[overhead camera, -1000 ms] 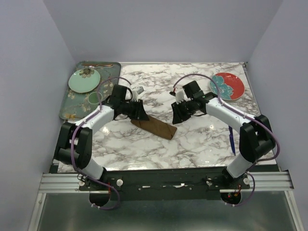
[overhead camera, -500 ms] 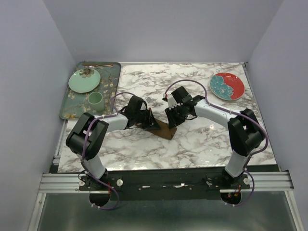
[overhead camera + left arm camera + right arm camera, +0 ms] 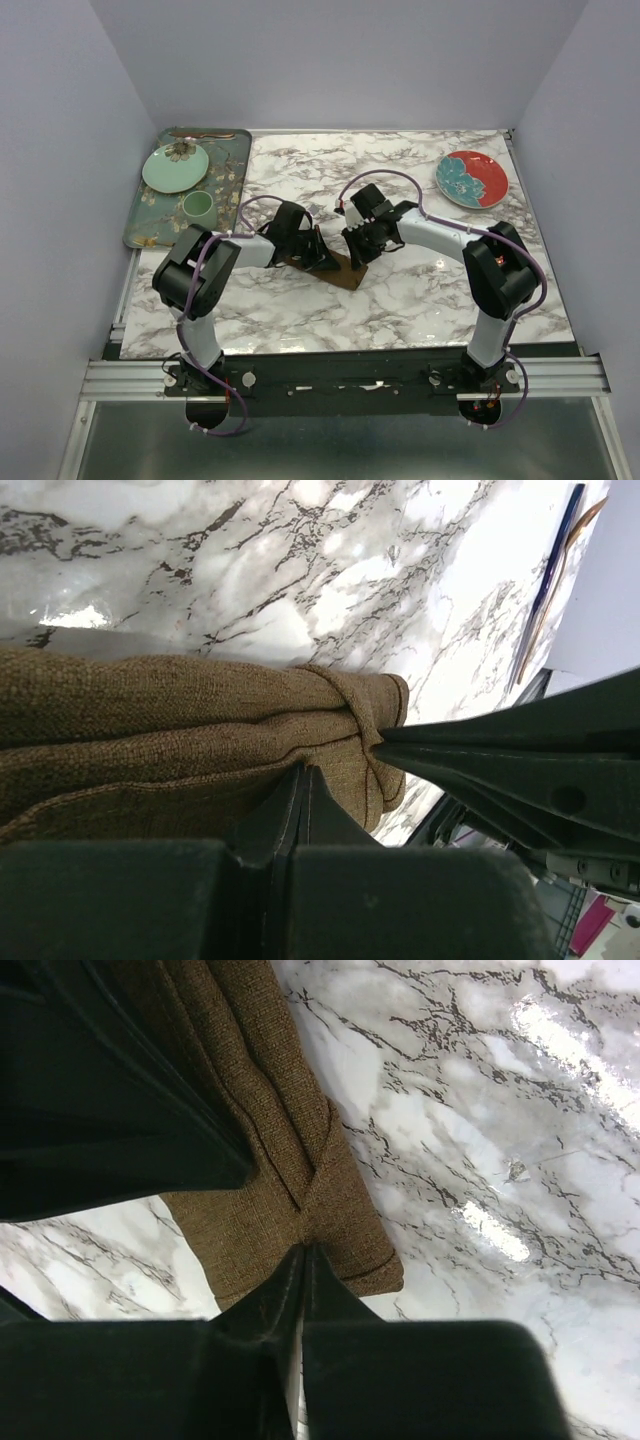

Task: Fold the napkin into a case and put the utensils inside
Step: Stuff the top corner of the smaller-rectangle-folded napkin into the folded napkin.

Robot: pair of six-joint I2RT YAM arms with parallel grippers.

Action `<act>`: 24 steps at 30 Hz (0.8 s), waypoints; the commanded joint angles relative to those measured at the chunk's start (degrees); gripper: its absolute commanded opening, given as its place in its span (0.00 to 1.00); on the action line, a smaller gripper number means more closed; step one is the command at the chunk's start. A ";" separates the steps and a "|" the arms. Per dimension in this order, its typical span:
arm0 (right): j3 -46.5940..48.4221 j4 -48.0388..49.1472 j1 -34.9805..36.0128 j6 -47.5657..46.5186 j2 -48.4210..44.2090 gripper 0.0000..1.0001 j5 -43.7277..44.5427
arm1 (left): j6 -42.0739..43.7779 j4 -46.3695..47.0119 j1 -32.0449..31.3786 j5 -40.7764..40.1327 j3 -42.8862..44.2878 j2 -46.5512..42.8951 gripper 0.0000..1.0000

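The brown napkin [image 3: 341, 270] lies folded into a narrow strip on the marble, mid-table. My left gripper [image 3: 321, 260] comes in low from the left, and its jaws [image 3: 303, 770] are shut with a fold of the napkin [image 3: 150, 710] running into the tips. From the right, my right gripper [image 3: 357, 256] is shut on the napkin's [image 3: 300, 1130] near end, and creases spread from its tips [image 3: 305, 1248]. Each wrist view shows the other gripper's fingers [image 3: 480, 750] touching the cloth. The blue-handled utensil [image 3: 553, 575] lies far off by the table edge, with a thin copper-brown stick [image 3: 570, 550] beside it.
A dark green floral tray [image 3: 232, 175] at the far left holds a mint plate [image 3: 175, 167] and a small green cup [image 3: 197, 206]. A copper-coloured piece [image 3: 200, 133] lies along its far rim. A red and teal plate [image 3: 472, 179] sits at the far right.
Both arms swung inward and down to the napkin. Both grippers were open a second ago and have since shut on the cloth, the left first, then the right.
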 commanded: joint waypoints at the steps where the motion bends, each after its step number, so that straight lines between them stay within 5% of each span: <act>1: 2.01 0.46 0.56 0.29 0.35 0.01 0.38 | -0.99 1.78 -0.72 -0.21 1.59 2.12 0.00; 13: 0.78 -0.68 1.52 1.17 5.26 0.01 1.86 | -3.01 2.66 -0.90 -0.30 2.91 5.64 0.00; 24: -2.12 -2.52 -0.06 -6.47 2.81 0.04 3.18 | 11.99 -14.47 11.30 4.09 2.73 -12.19 0.16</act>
